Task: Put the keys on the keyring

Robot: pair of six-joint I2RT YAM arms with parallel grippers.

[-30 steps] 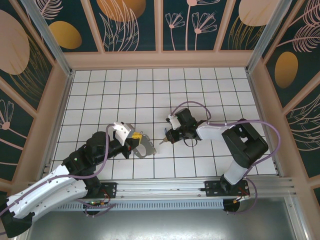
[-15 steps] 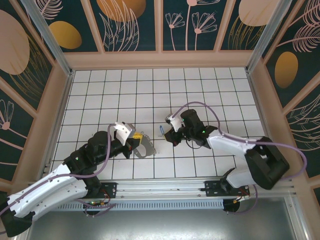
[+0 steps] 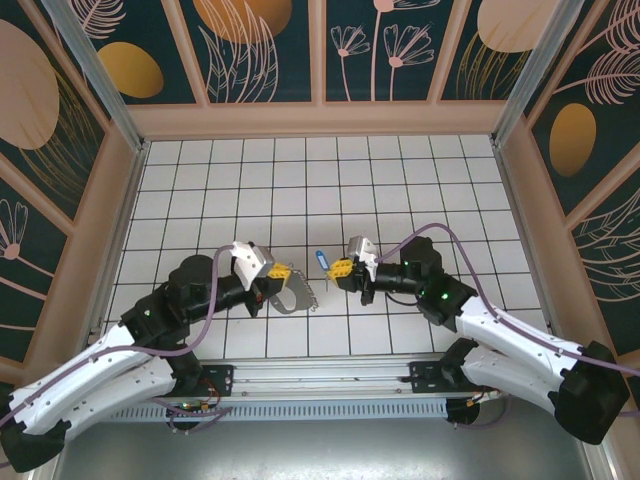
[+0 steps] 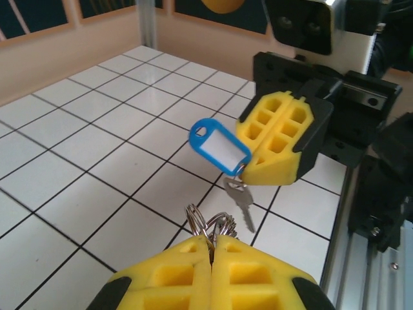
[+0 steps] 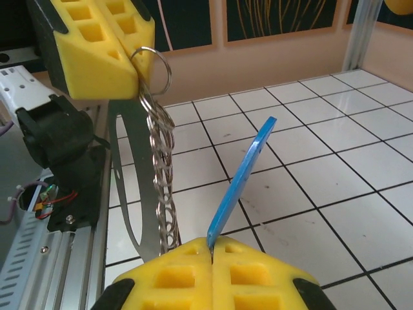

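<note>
Just right of the keyring (image 5: 165, 161), pinched tight in the left gripper (image 3: 283, 272), the right gripper (image 3: 342, 270) clamps the key (image 4: 219, 145) by its white-labelled blue tag, above open tiles.

right tool (image 3: 343, 269) swung nearer left tool (image 3: 279, 272); key (image 3: 321, 259) lifted

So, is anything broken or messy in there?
Nothing looks broken or spilled. The left gripper pinches the keyring, the right gripper pinches the blue tag, and its key dangles below.
</note>
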